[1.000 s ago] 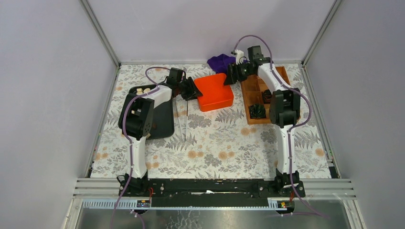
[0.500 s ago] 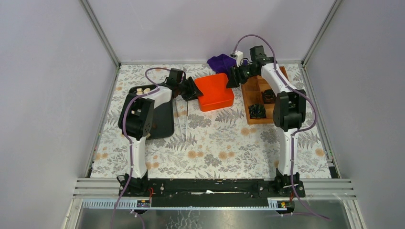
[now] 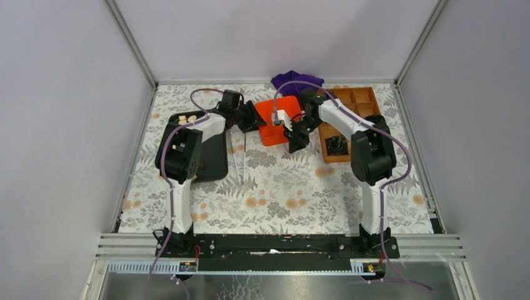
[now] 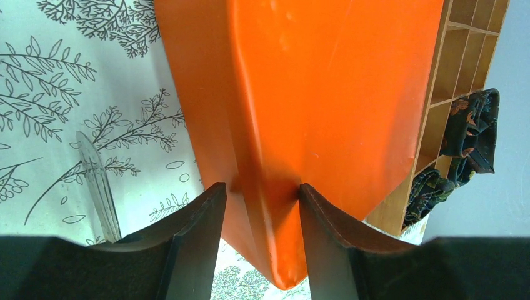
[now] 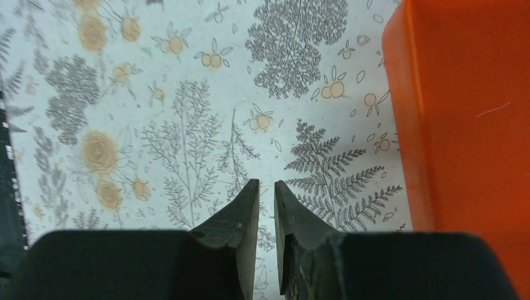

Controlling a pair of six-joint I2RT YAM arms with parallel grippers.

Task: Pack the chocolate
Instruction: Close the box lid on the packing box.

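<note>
Presently: left gripper, jaws opening at middling width astride a corner of the orange box, which fills the view ahead of it; right gripper, jaws at a narrow slit with nothing between them, floral cloth beneath, the same box just to its right. Chocolate, a few cream pieces, on the black tray behind the left gripper, well apart from both grippers.
</note>
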